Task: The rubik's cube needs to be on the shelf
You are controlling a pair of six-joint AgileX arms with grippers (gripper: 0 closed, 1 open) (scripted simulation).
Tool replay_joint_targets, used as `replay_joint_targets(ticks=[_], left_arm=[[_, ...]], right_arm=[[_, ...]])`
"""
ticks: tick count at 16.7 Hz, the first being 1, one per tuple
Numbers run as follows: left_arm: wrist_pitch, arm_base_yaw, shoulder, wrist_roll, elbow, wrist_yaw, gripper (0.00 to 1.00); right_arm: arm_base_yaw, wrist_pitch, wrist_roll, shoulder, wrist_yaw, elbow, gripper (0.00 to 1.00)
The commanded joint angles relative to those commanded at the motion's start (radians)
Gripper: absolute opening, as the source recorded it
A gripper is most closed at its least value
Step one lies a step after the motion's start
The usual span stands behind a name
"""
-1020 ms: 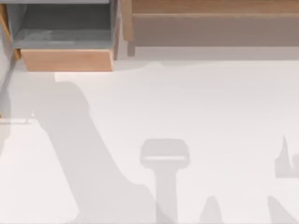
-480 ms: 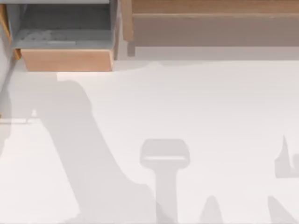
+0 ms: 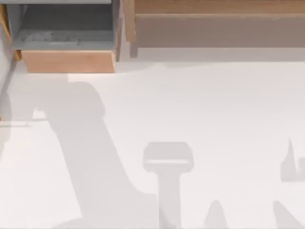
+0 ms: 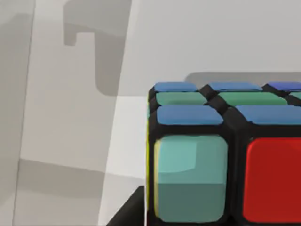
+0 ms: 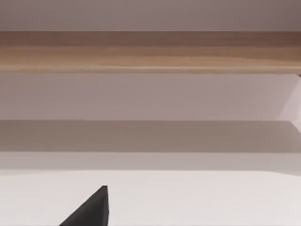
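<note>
Beside rubik's cube, bare tabletop

Cube sits right up against the left wrist camera, cut by the frame on two sides; full face count can't be told. A black sliver beside it runs off the frame edge, too little to say which gripper part. Right wrist view: one dark tip cut off at the edge, finger spread unreadable. Shelf ahead of it is cropped at the top view's top and right; compartment cropped at top-left.
</note>
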Motion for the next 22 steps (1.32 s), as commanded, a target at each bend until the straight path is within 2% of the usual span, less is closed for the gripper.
replay_joint_targets(ticks=[6,12,16,22], left_arm=[[0.005,-0.003,-0.018,-0.006,-0.015,-0.01,0.0],[0.083,-0.066,-0.242,-0.076,-0.182,-0.088,0.0],[0.196,-0.178,-0.42,-0.137,-0.376,-0.154,0.0],[0.457,-0.434,-0.583,-0.209,-0.737,-0.256,0.0]], right_arm=[[0.0,0.0,0.0,0.0,0.0,0.0,1.0],[0.0,0.0,0.0,0.0,0.0,0.0,1.0],[0.0,0.0,0.0,0.0,0.0,0.0,1.0],[0.0,0.0,0.0,0.0,0.0,0.0,1.0]])
